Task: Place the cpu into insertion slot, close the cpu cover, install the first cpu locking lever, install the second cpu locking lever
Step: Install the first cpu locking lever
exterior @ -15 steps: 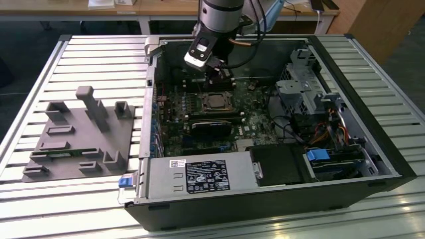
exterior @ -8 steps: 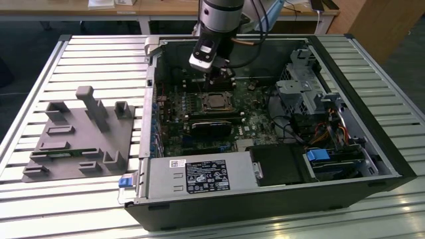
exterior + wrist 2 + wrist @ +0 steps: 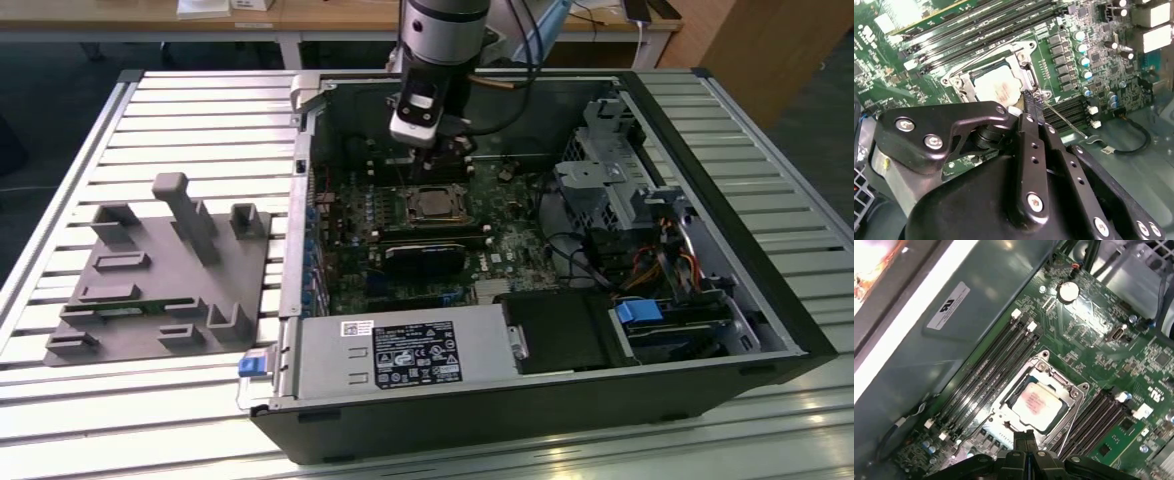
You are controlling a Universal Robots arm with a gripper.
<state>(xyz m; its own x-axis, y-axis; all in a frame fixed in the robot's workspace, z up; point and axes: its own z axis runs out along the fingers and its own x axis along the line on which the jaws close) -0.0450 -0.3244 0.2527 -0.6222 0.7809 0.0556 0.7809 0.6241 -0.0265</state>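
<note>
The cpu (image 3: 1036, 402) lies in the insertion slot (image 3: 996, 419), at the centre of the exterior view, under the cpu cover (image 3: 1053, 376). The gripper (image 3: 1029, 102) has its jaws pressed together and empty beside the thin lever (image 3: 1064, 117), which may slip off and spring back.

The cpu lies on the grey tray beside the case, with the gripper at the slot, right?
No. The cpu lies in the slot, not on the grey tray, as the first wrist view shows. The gripper is at the slot.

Grey moulded fixture (image 3: 160, 270) beside open computer case (image 3: 534, 425) on slatted table (image 3: 200, 110)
</note>
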